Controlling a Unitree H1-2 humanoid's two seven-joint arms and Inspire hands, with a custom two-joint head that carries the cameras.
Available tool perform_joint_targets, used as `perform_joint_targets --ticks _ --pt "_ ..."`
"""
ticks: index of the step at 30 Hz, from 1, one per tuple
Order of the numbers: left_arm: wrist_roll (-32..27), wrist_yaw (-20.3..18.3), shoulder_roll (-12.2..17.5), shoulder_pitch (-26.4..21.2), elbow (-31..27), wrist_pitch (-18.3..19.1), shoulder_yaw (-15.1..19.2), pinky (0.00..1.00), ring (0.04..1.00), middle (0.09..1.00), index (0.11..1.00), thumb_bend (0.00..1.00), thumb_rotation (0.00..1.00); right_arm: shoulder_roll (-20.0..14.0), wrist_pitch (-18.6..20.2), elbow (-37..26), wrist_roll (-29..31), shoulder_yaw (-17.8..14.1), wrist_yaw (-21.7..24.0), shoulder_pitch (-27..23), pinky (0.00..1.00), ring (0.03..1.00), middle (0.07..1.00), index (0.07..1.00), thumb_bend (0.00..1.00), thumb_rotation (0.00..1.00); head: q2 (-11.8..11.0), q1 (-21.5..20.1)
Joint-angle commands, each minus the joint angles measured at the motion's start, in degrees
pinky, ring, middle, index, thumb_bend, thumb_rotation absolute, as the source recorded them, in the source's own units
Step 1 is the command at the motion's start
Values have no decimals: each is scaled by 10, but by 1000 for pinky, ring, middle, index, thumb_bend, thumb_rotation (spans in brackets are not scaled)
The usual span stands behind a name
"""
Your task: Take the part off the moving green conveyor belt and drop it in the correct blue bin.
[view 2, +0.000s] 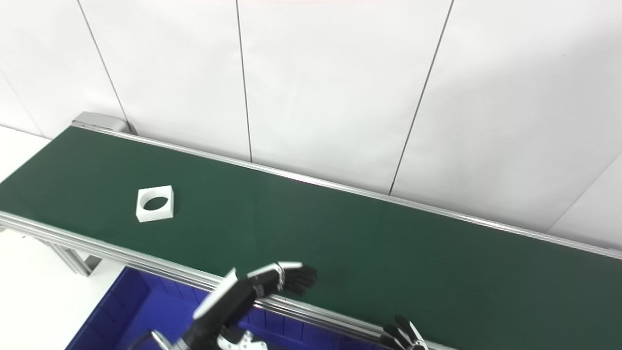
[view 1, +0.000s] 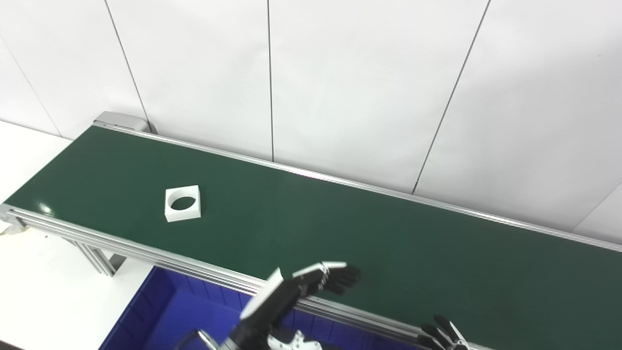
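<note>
A white square part with a round hole [view 1: 182, 203] lies flat on the green conveyor belt [view 1: 388, 243], toward its left end. My left hand [view 1: 316, 281] is raised over the belt's near rail, right of the part and well apart from it; its fingers are apart and it holds nothing. My right hand [view 1: 444, 336] shows only as spread fingertips at the bottom edge, empty. A blue bin [view 1: 160, 311] sits below the belt's near rail, under my left arm.
The belt's aluminium frame [view 1: 146, 253] runs along the near side, with a leg at the left [view 1: 102, 260]. A white panelled wall [view 1: 340, 87] stands right behind the belt. White table surface [view 1: 48, 291] lies to the left of the bin.
</note>
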Motion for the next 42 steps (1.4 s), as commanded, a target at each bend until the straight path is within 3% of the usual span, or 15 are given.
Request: perform_joint_targets --ticks 1,6,9,13,20,28,34,37,42 --pt "2 -1 9 -11 -35 12 6 754 798 807 805 929 488 6 -38 -9 4 0 4 -6 735 791 833 899 644 485 1 0" --pt "37 -17 49 -48 -109 89 41 769 824 838 832 921 519 7 -38 -8 3 0 4 -8 730 790 832 901 645 488 0 2" --pt "38 -21 61 -66 -129 125 56 783 844 853 835 898 480 7 -35 -9 3 0 4 -8 730 789 832 902 645 490 1 2" --pt "109 -21 76 -83 -143 169 78 788 855 865 839 892 461 8 -34 -9 2 0 3 -8 728 789 832 901 643 494 2 4" --pt "194 -23 110 -112 -102 188 97 841 904 904 879 798 350 11 -40 1 3 -1 3 -14 726 789 833 903 645 506 1 8" --pt "204 -22 152 -165 -11 190 116 794 896 899 877 802 298 16 -41 7 9 -1 5 -18 727 789 830 902 655 498 -1 7" --pt "250 -32 194 -197 30 200 104 826 915 915 892 801 281 17 -40 7 4 0 4 -18 725 790 833 903 657 511 -2 8" --pt "276 -34 207 -210 45 202 99 801 878 891 881 808 228 17 -42 8 4 0 4 -18 726 791 834 903 661 513 -2 7" --pt "336 -51 218 -231 55 244 90 789 869 902 888 819 185 17 -41 6 6 0 4 -16 722 787 831 902 656 512 -1 8"
